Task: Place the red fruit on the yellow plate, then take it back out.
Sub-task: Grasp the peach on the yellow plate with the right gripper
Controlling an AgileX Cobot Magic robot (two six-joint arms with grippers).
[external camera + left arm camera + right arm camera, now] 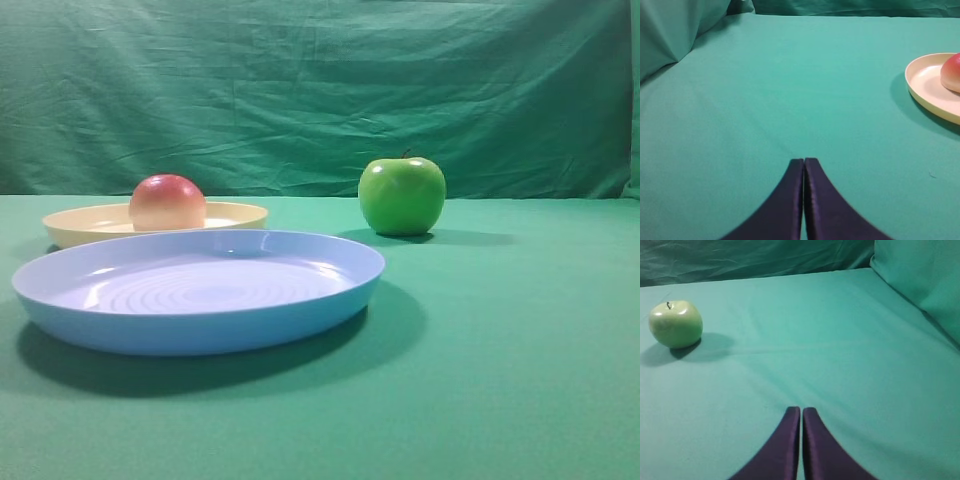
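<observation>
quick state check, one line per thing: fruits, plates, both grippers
red fruit: resting on the yellow plate, not held
yellow plate: flat on the table, holding the red fruit
blue plate: flat on the table, nothing in it
green apple: upright on the table, untouched
left gripper: shut, holding nothing
right gripper: shut, holding nothing

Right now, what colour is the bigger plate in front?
Light blue, with a ringed centre; clearest in the exterior high view.

Green apple [675, 323] upright on the green-cloth surface [830, 355], well ahead-left of the right gripper [801, 412]. Light blue plate [200, 290] with ringed centre on same surface. Green cloth backdrop [320, 90] behind.
</observation>
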